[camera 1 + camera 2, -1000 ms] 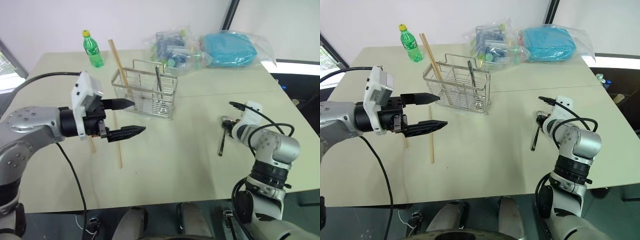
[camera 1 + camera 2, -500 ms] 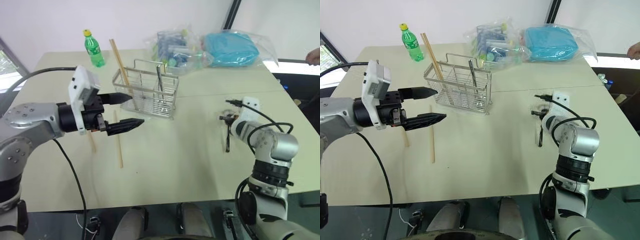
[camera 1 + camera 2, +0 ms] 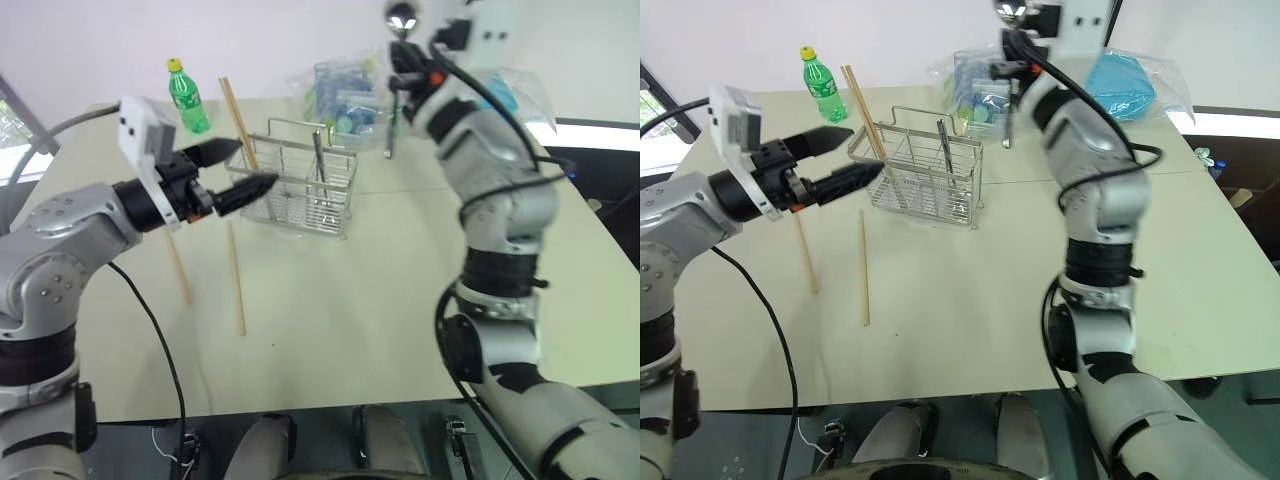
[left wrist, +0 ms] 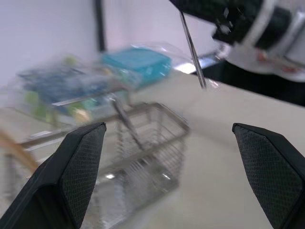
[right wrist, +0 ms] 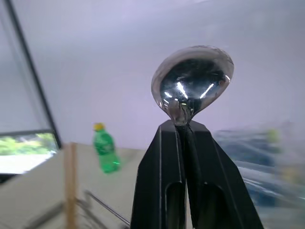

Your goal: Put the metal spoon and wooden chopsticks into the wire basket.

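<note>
The left gripper [image 3: 235,168] is held above the table [image 3: 340,300] at the left end of the wire basket [image 3: 292,186], with its two black fingers [image 4: 78,171] spread wide apart and nothing between them. A green bottle [image 3: 186,97] stands upright near the far left corner of the table, behind this gripper.

Two wooden chopsticks [image 3: 236,278] lie flat on the table in front of the basket's left end, roughly parallel and a little apart (the left one is partly hidden behind the left arm). Two more chopsticks stand tilted in the basket's left end, their tops leaning away to the far left. A dark utensil [image 3: 319,160] stands upright in a compartment nearer the basket's right end.

The metal spoon [image 3: 397,60] is off the table, raised high over the area just beyond the basket's right end. The right gripper [image 3: 404,68] is pinched together on the neck just below the bowl; the bowl points up and the thin handle hangs down.

Clear plastic bags [image 3: 440,95] lie at the far right edge of the table, one holding a teal item.
</note>
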Controlling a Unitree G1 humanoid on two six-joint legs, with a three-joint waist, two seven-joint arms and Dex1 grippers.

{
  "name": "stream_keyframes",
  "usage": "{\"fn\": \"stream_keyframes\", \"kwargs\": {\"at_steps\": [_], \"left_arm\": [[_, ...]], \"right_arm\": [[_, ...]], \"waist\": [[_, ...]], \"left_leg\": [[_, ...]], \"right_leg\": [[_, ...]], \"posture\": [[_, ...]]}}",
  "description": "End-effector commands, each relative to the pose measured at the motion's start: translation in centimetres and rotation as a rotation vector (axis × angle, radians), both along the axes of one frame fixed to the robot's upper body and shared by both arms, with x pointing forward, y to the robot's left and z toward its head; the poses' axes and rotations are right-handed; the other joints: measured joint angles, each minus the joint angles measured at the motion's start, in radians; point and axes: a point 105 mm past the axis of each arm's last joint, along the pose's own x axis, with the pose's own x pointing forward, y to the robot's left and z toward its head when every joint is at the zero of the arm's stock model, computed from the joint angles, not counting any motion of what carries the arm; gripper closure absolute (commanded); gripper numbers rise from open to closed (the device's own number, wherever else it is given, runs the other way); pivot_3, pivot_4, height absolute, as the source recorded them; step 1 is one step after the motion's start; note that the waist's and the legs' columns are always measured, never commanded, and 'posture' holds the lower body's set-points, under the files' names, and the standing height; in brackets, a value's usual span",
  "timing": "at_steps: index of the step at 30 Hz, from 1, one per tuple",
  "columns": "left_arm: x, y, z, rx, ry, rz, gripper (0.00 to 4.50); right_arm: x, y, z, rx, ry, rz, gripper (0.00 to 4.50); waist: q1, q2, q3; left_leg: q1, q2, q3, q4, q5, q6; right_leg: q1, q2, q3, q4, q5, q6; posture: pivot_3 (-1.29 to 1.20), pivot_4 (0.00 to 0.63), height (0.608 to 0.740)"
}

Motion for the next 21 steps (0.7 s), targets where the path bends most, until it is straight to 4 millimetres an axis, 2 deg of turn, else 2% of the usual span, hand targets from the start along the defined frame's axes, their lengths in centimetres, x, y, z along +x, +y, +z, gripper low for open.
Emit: {"fn": "stream_keyframes", "kwargs": {"at_steps": [1,5,9,12,18,19,21], "left_arm": [[-0.1,0.7,2.3,-0.047,-0.095,0.070,0.00],[-0.3,0.9,2.7,-0.064,-0.103,0.096,0.00],[-0.7,1.1,2.6,-0.053,-0.103,0.117,0.00],[-1.0,1.3,2.7,-0.053,-0.105,0.130,0.00],[-1.4,2.2,2.9,-0.041,-0.096,0.160,0.00],[-1.5,2.5,2.8,-0.042,-0.091,0.167,0.00],[-1.5,3.3,2.7,-0.037,-0.078,0.188,0.00]], "right_arm": [[-0.1,2.1,0.9,0.011,-0.074,0.043,4.48],[0.2,3.9,-0.8,-0.012,-0.078,0.098,4.48],[0.4,4.3,-2.5,0.009,-0.080,0.124,4.48],[0.4,4.0,-3.3,0.042,-0.085,0.132,3.52],[0.4,1.5,-3.8,0.055,-0.080,0.073,0.30],[0.4,0.9,-3.5,0.056,-0.080,0.060,0.04],[0.5,-0.4,-3.0,0.062,-0.079,0.037,0.04]], "waist": [[0.000,-0.001,0.000],[-0.002,-0.001,0.000],[-0.004,-0.001,0.000],[-0.004,-0.001,0.000],[-0.004,-0.001,-0.001],[-0.004,-0.001,0.000],[-0.003,-0.001,0.000]], "left_leg": [[0.000,0.000,-0.001,0.000,0.000,0.000],[-0.002,-0.001,0.000,0.000,0.000,0.000],[0.000,-0.001,0.000,0.000,0.001,-0.001],[0.000,-0.001,0.000,0.000,0.001,-0.002],[0.000,0.000,0.000,0.000,0.001,-0.002],[0.000,0.000,0.000,0.000,0.001,-0.002],[0.000,-0.001,0.000,0.000,0.001,-0.002]], "right_leg": [[0.000,0.000,0.000,0.001,0.000,0.000],[-0.002,-0.001,0.000,0.004,0.000,0.000],[-0.002,0.000,0.000,0.007,0.000,0.000],[-0.002,0.000,0.000,0.008,0.000,0.000],[-0.003,0.000,0.001,0.009,0.000,0.000],[-0.003,0.000,0.001,0.009,0.000,0.000],[-0.003,0.000,0.001,0.009,0.000,0.000]], "posture": [[0.00,0.150,0.721],[0.00,0.150,0.721],[0.00,0.150,0.721],[0.00,0.150,0.721],[0.00,0.150,0.721],[0.00,0.150,0.721],[0.00,0.150,0.721]]}}
